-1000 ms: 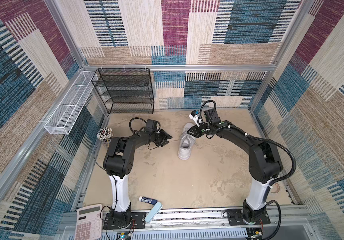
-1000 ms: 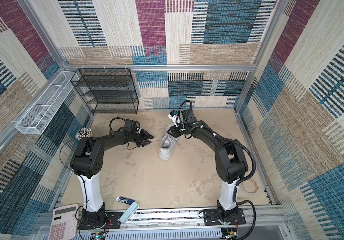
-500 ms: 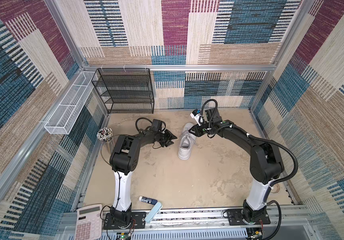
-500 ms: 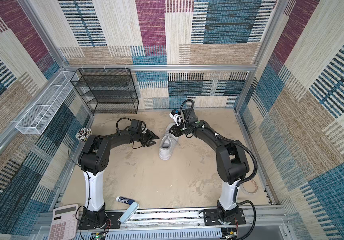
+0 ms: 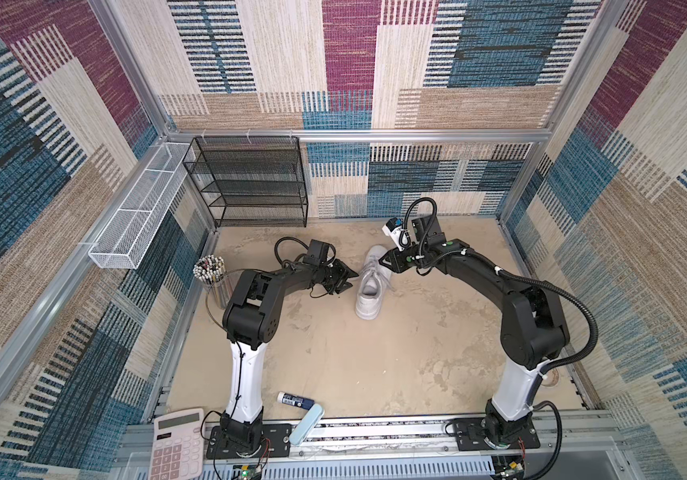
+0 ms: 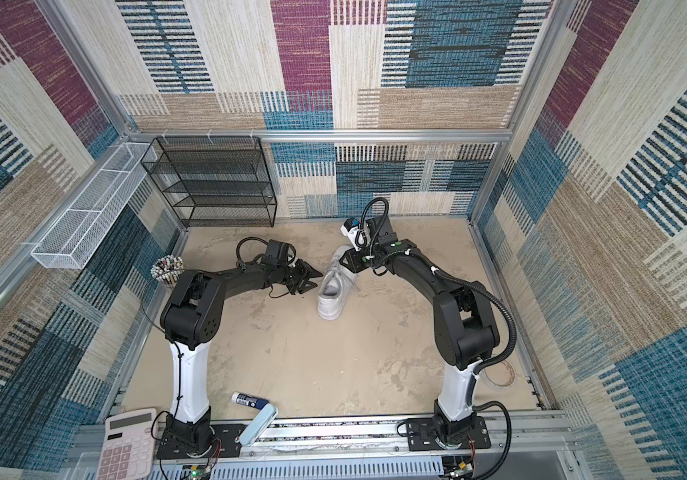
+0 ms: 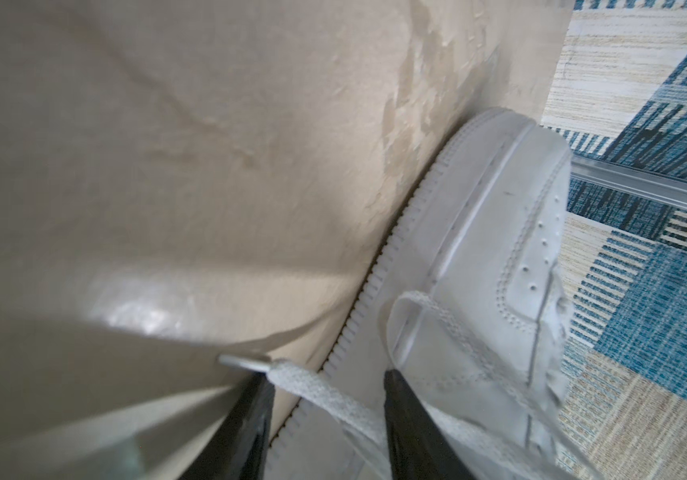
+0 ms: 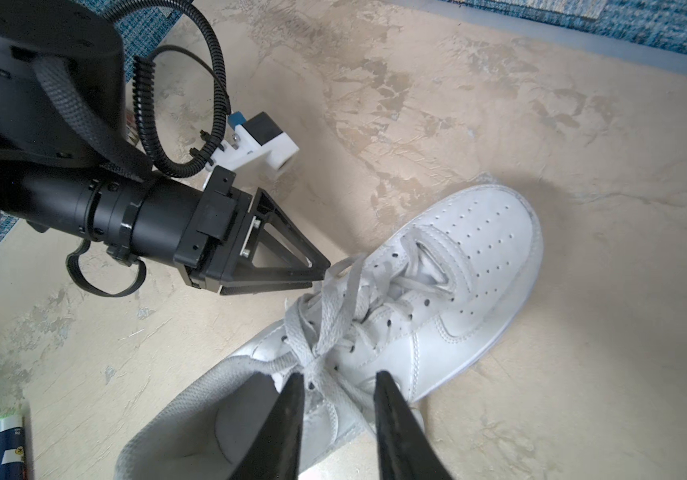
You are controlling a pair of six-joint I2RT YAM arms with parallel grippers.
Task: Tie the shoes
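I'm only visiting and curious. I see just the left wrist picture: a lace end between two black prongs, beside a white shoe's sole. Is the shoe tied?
Observer: I can't tell. In the right wrist view the laces cross loosely over the tongue of the shoe, and no tight bow shows.
Operator: Is a second arm helping?
Observer: Yes. The right gripper reaches in from the shoe's other side, its jaws apart over that crossing.
Operator: Is anything else on the table?
Observer: In both top views a pink calculator lies at the near edge, far from the shoe.
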